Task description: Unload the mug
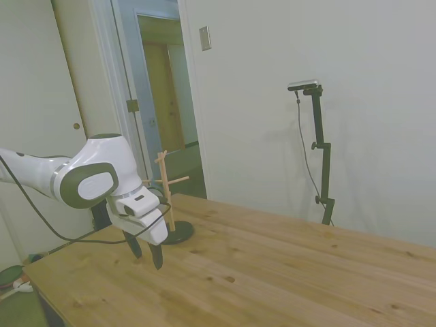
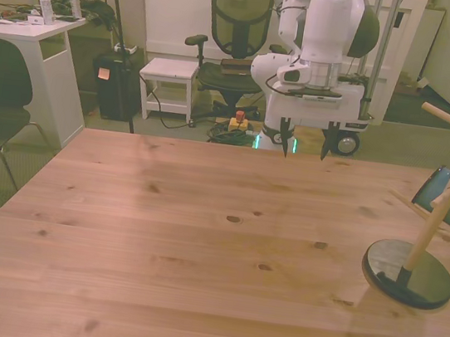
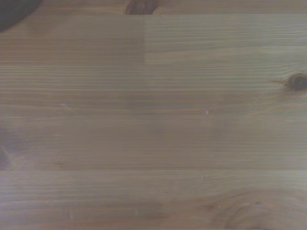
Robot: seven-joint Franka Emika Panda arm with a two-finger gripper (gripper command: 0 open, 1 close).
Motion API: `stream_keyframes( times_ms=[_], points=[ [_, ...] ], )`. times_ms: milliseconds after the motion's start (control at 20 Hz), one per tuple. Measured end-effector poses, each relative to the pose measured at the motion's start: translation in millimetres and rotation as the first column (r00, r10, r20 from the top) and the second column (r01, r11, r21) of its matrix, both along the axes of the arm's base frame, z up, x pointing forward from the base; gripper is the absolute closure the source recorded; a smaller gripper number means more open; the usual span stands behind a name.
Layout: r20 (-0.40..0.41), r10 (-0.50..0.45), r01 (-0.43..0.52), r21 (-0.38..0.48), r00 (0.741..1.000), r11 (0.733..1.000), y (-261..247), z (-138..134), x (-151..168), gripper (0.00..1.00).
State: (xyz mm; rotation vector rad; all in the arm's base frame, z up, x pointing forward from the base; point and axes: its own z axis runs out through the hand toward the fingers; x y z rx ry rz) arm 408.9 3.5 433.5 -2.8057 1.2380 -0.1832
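Wrist view shows only blurred wooden table planks (image 3: 153,124) with a dark knot, plus an unclear dark patch at one corner; neither mug nor stand recognisable there. Small light-blue enamel-style mug (image 2: 449,197) seen only in the front view, at about 3 o'clock of that picture, hanging on a lower peg of the wooden branched stand (image 2: 446,208), partly covered by the stand's upright post and close to the picture's edge; handle not clearly made out. Hidden in the side view behind the white arm's wrist, where only the stand's pale post and pegs (image 1: 164,184) and part of its dark round base show. Stand's top cut off at the front view's right edge.

White two-finger gripper (image 2: 303,146) hangs near the table's far edge, at about 12 o'clock in the front view, well apart from the mug. Points straight down, black fingertips (image 1: 157,257) spread apart with nothing between them, about a hand's width above the wood. Elbow bent, forearm coming in from 9 o'clock in the side view
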Motion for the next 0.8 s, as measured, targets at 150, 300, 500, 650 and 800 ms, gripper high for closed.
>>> stream_keyframes(
  times_ms=[150,300,500,650,800],
  points=[
    [0.011,0.037,-0.037,0.004,0.999,0.999,5,0,1,0.0],
    [0.082,0.075,-0.075,0.007,0.994,0.997,12,5,9,0.0],
    [0.177,0.122,-0.126,0.013,0.977,0.992,32,13,17,0.0],
    [0.232,0.15,-0.159,0.02,0.961,0.987,55,18,21,0.0],
    [0.27,0.18,-0.19,0.013,0.946,0.982,79,22,30,0.0]
  ],
)
